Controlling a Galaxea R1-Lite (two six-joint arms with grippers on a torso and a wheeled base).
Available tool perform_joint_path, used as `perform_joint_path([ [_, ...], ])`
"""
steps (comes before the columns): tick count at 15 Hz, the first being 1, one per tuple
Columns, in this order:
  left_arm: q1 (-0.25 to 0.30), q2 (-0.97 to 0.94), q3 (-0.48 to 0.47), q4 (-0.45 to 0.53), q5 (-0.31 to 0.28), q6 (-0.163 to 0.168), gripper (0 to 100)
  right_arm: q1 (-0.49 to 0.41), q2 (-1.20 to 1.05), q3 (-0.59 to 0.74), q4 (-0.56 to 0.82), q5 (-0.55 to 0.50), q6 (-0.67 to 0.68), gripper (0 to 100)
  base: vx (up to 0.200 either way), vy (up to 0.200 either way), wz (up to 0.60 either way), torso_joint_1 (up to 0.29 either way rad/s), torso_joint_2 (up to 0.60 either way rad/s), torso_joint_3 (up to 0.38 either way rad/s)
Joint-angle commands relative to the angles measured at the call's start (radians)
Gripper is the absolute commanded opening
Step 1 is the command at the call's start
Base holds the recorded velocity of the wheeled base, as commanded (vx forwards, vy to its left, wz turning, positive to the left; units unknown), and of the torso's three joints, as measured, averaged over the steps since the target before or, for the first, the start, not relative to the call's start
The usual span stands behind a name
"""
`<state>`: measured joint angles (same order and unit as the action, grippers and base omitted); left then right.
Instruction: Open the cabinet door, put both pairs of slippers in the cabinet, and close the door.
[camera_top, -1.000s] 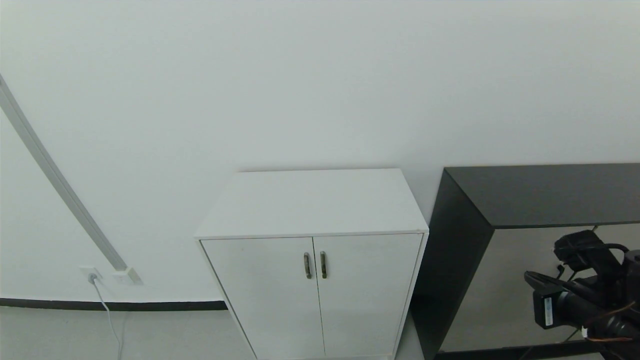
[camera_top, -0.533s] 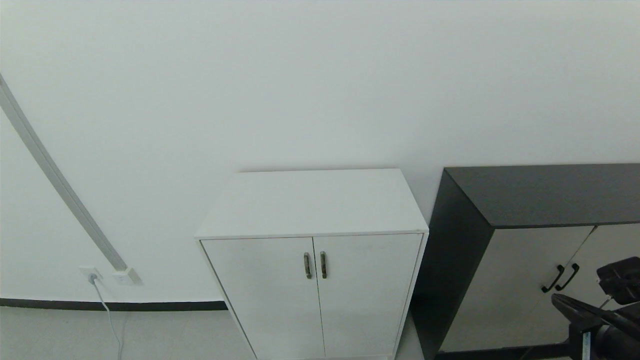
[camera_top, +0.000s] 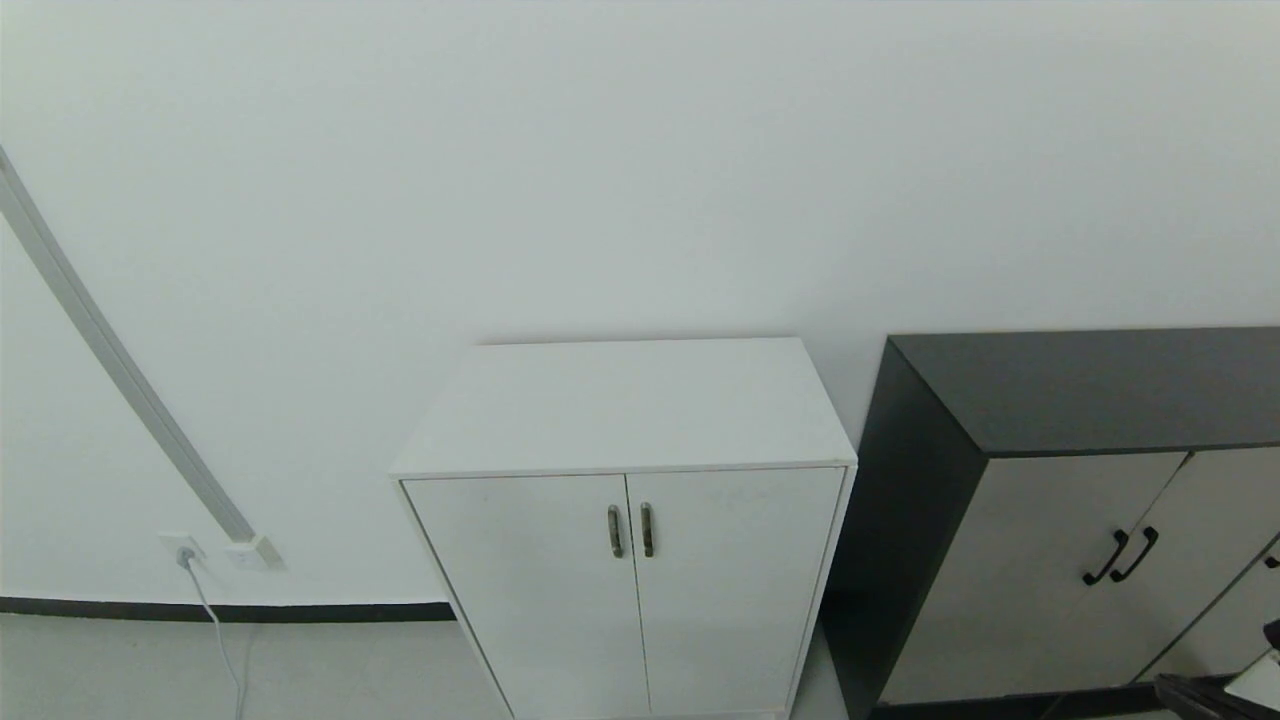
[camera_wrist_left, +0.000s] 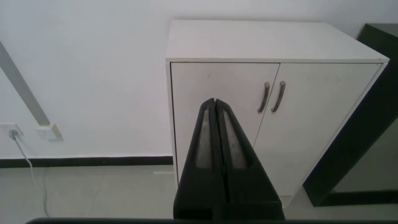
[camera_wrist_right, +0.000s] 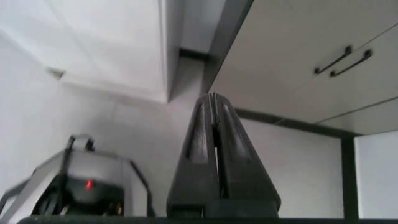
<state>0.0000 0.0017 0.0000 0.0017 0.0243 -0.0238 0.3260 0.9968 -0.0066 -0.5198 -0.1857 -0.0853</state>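
Note:
The white cabinet (camera_top: 625, 420) stands against the wall with both doors closed; its two metal handles (camera_top: 631, 530) meet at the middle seam. In the left wrist view the cabinet (camera_wrist_left: 273, 93) is straight ahead, and my left gripper (camera_wrist_left: 215, 102) hangs in front of its left door, some way off, shut with nothing in it. My right gripper (camera_wrist_right: 212, 98) is shut and empty, held low over the floor near the dark cabinet (camera_wrist_right: 311, 50). A sliver of my right arm (camera_top: 1205, 692) shows at the head view's bottom right corner.
A black cabinet (camera_top: 1080, 390) with grey doors and black handles (camera_top: 1120, 555) stands right beside the white one. A wall socket with a white cable (camera_top: 185, 555) and a slanted cable duct (camera_top: 110, 350) are at the left. Pale floor lies in front.
My right arm has dropped down and to the right, almost leaving the head view and uncovering the black cabinet's doors and handles. The white cabinet is unchanged.

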Motion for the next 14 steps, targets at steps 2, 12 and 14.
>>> perform_joint_path([
  [2, 0.000, 0.000, 0.000, 0.000, 0.000, -0.001, 0, 0.002, -0.141, -0.001, 0.098, 0.037, -0.001, 0, 0.000, 0.000, 0.00, 0.000, 0.00, 0.000],
  [12, 0.000, 0.000, 0.000, 0.000, 0.000, -0.001, 0, 0.005, -0.356, 0.005, 0.389, 0.120, -0.001, 0, 0.000, 0.000, 0.00, 0.000, 0.00, 0.000],
  [14, 0.002, 0.000, 0.000, 0.000, 0.000, -0.001, 0, 0.005, -0.385, 0.005, 0.408, 0.152, -0.001, 0, 0.000, 0.000, 0.00, 0.000, 0.00, 0.000],
])
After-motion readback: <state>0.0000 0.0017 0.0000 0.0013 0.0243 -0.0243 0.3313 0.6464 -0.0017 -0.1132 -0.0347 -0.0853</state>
